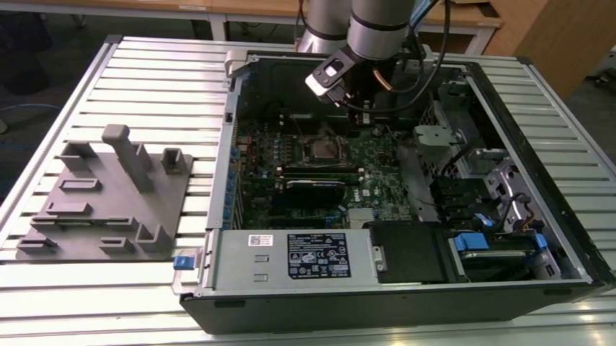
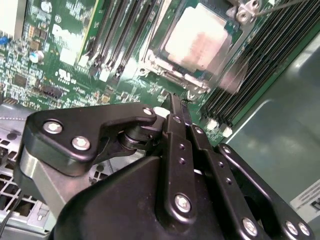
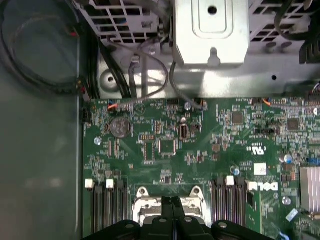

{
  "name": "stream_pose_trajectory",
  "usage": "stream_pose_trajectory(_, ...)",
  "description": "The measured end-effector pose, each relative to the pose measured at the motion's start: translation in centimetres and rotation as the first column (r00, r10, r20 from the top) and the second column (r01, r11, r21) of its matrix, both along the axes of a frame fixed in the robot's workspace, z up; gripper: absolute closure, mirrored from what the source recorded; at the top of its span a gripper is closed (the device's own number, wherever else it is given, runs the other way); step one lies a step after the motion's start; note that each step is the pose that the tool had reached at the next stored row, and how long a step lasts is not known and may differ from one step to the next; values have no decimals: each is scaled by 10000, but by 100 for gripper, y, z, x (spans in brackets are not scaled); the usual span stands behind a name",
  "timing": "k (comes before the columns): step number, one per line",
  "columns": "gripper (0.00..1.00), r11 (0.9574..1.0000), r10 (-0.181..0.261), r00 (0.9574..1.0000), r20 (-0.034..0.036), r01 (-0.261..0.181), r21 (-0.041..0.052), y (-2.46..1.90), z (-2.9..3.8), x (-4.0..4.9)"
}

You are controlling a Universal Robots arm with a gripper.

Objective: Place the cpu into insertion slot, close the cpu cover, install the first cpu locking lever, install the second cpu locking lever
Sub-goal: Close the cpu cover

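Observation:
In the second wrist view the cpu lies flat in the insertion slot, its silver-grey top showing. The cpu cover is a silver frame lying around the chip. A thin metal lever runs off from a screw at the cover's corner. My gripper is shut, its two black fingers pressed together with nothing between them, hovering beside the socket. In the first wrist view the shut gripper points at the socket's silver edge. In the exterior view the socket sits mid-motherboard below the arm.
Black memory slots flank the socket. The open computer case has metal walls, a drive cage and cables near the arm. A grey fixture block stands on the slatted table at the exterior view's left.

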State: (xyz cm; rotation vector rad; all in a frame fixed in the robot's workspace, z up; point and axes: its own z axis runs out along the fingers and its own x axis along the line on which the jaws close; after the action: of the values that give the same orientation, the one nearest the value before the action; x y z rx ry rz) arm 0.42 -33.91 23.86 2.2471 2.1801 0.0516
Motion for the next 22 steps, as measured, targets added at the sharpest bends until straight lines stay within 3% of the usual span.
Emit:
stream_pose_trajectory(4,90,10000,1,10000,-1,-1,-1,0,-1,-63)
stream_pose_trajectory(10,90,10000,1,10000,-1,-1,0,0,-1,-66)
stream_pose_trajectory(14,90,10000,0,9999,-148,0,-1,0,-3,-67)
stream_pose_trajectory(22,90,10000,0,9999,-149,0,0,0,-3,-66)
